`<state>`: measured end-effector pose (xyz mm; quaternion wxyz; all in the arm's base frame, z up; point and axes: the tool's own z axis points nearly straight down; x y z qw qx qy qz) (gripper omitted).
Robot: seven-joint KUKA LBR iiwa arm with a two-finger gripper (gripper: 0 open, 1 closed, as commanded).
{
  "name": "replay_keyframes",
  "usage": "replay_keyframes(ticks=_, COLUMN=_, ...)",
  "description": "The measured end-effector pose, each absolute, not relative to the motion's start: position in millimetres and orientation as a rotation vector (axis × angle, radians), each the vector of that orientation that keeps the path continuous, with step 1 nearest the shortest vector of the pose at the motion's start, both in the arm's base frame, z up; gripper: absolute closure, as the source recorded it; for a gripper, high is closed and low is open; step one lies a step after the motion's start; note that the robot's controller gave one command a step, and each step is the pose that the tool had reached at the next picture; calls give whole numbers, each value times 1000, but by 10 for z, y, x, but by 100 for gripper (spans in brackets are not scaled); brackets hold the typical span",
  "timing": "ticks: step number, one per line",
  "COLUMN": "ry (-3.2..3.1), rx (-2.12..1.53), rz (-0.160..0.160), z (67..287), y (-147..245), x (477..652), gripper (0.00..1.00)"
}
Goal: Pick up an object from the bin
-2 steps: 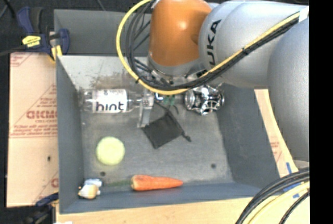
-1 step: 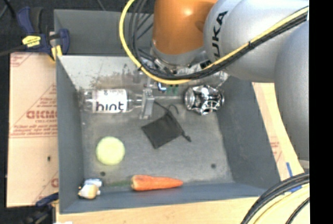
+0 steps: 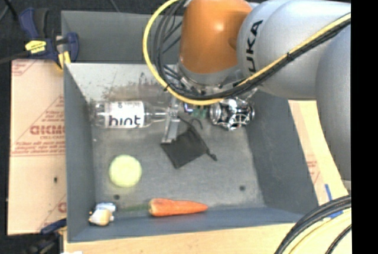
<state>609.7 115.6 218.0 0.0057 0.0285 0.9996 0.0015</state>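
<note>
My gripper (image 3: 171, 130) reaches down from under the arm's orange cover in the middle of the bin. Its tip is at the neck end of a clear plastic bottle (image 3: 125, 115) with "hint" on the label, which lies on its side at the back left. A flat black square piece (image 3: 186, 150) lies just right of and below the tip, close to or touching it. A shiny black and chrome ball-like thing (image 3: 233, 114) sits to the right, partly under the arm.
A yellow-green ball (image 3: 125, 171) rests at the front left. An orange carrot (image 3: 177, 207) lies along the front wall, with a small white and yellow thing (image 3: 101, 215) in the front left corner. The arm covers the bin's back right.
</note>
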Motion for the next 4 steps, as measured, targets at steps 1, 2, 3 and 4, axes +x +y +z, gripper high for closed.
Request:
replay_keyframes(ticks=1, ry=3119, rx=-370, rz=0, z=2099, y=1082, x=5980, gripper=0)
replay_keyframes(ticks=2, ry=3068, rx=-613, rz=-1, z=1913, y=870, x=5952, gripper=0)
replay_keyframes(ticks=3, ry=3092, rx=-496, rz=1, z=1601, y=777, x=5917, gripper=0)
replay_keyframes(ticks=4, ry=3058, rx=-681, rz=-2, z=1412, y=777, x=5916, gripper=0)
